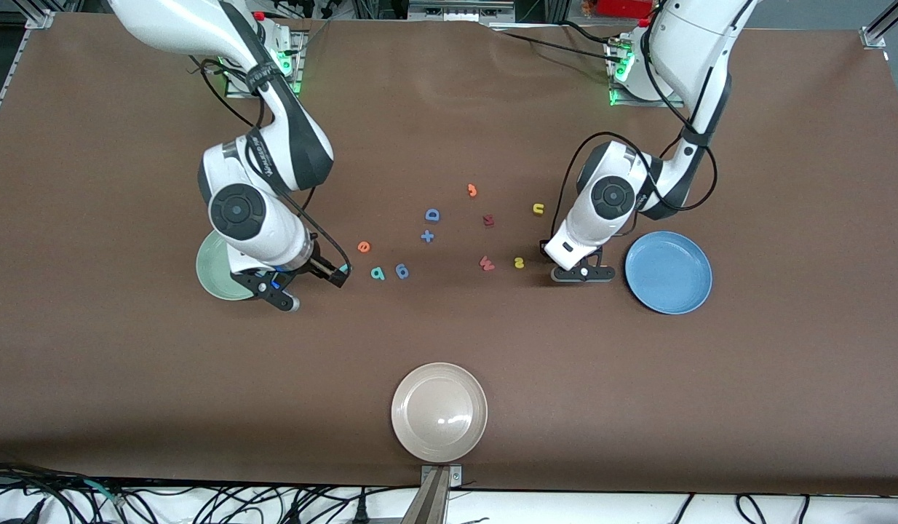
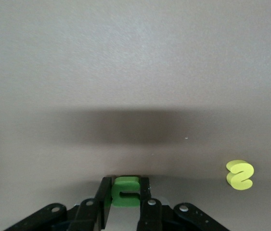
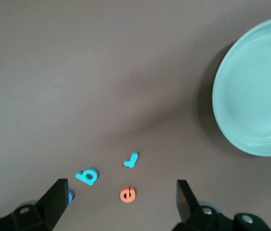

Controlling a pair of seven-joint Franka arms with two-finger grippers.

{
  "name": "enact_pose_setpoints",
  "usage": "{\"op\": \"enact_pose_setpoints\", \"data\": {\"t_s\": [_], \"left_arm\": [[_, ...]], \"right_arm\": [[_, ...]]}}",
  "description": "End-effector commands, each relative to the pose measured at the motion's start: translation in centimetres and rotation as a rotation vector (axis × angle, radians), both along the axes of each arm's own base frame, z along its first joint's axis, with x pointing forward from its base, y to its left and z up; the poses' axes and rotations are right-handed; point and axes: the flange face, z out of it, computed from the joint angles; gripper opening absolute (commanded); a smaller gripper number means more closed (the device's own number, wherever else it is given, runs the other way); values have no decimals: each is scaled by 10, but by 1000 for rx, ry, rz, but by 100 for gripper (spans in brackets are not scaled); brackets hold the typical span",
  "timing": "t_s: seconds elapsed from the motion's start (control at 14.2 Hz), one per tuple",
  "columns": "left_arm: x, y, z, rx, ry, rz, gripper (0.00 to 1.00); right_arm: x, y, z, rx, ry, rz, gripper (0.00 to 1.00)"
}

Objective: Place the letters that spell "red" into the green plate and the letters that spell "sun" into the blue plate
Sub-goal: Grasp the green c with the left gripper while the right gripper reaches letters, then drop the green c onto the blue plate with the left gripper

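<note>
The right gripper (image 1: 308, 280) hangs spread wide beside the green plate (image 1: 215, 271), with the teal r (image 3: 131, 160) just below it; drop squarely over that letter. The left gripper (image 2: 125, 195) is clamped on the green n (image 2: 125, 190) at table level beside the blue plate (image 1: 668, 272); lift straight, then carry it over.

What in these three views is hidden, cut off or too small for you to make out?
- Green plate: front view, partly covered by the right arm; right wrist view, cut by the frame edge.
- Teal "r": front view, mostly hidden by the right gripper.
- Olive-green "n": front view, hidden under the left gripper.
- Red letters: front view, too small to tell "w" from "m".
</note>
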Motion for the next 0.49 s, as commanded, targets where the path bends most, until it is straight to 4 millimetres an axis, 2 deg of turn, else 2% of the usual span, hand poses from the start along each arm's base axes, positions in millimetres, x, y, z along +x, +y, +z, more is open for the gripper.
{"op": "enact_pose_setpoints", "data": {"t_s": [0.0,0.14,0.28,0.42], "left_arm": [[28,3,54,35,51,-5,9],[44,17,74,121,55,-56,10],[57,43,85,128,59,-101,10],[73,92,91,104,62,-173,12]], "right_arm": [[-3,6,-26,-28,12,-54,99],[-12,20,-50,-31,13,-79,99],[-15,28,-73,-35,7,-117,99],[-16,28,-91,-41,13,-137,98]]}}
